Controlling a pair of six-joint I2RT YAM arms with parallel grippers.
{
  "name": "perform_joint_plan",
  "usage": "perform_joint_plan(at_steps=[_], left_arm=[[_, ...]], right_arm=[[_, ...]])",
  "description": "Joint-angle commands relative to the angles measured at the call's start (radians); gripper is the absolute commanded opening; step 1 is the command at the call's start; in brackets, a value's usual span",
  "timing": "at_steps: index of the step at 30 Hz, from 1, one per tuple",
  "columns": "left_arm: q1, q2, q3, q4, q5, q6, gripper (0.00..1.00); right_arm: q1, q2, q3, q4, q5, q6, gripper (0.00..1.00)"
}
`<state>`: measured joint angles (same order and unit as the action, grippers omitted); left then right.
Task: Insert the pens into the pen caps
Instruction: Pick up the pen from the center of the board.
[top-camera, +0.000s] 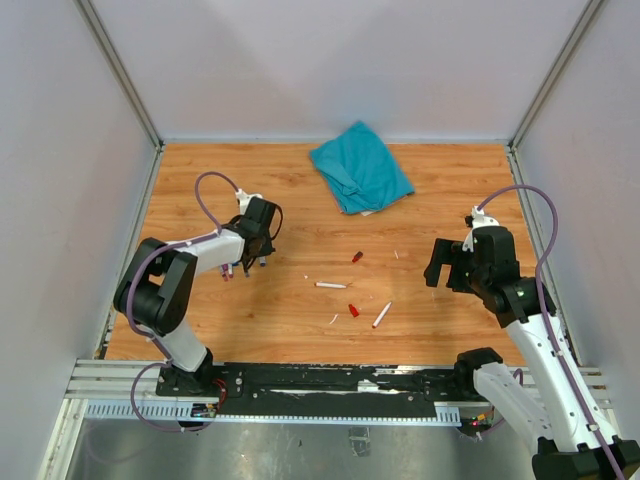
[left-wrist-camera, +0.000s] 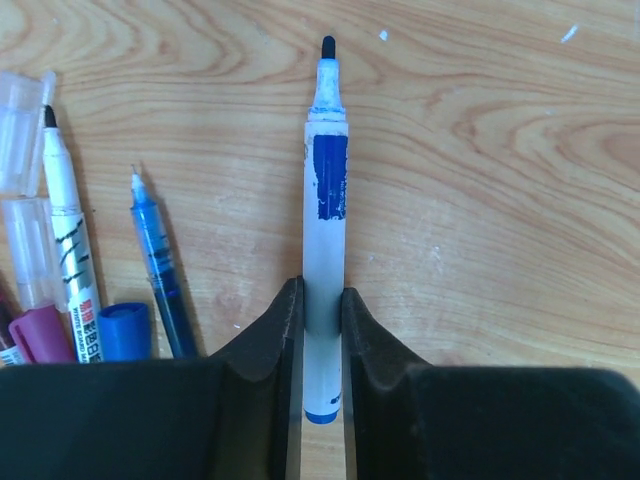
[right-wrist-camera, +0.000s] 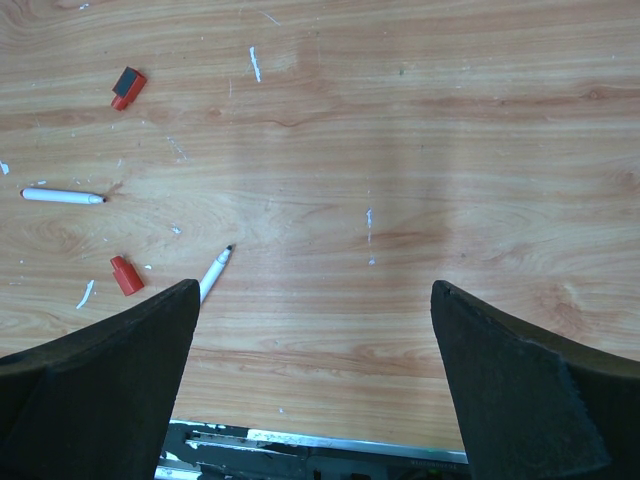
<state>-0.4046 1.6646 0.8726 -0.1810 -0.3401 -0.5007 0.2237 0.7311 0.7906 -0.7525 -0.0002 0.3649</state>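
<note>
- Over the wooden table (top-camera: 450, 200): right gripper (right-wrist-camera: 315, 292) spread wide, holding nothing, near a red cap (right-wrist-camera: 126, 275) and a loose white pen (right-wrist-camera: 62, 196).
- Left gripper (left-wrist-camera: 320, 295) pinching the blue-labelled pen (left-wrist-camera: 325, 200) by the rear of the barrel, dark tip pointing away, centred between the fingers.
- Recommended: firm up the pinch before lifting, hold the barrel straight, leave the tip exposed for capping.
- Just left of the grip: blue cap (left-wrist-camera: 124, 330), judged the likely match. Confirm colour before pairing.

white pen (left-wrist-camera: 66, 215), small print, not legible
</note>
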Motion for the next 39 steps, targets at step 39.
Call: perform_joint_plan(at_steps=[39], left_arm=[[-0.474,-0.498,-0.209,0.301,0.321,-0.022,0.01]], right_arm=[[0.273,-0.014,-0.261,0.697,-0.317,0.468,0.84]])
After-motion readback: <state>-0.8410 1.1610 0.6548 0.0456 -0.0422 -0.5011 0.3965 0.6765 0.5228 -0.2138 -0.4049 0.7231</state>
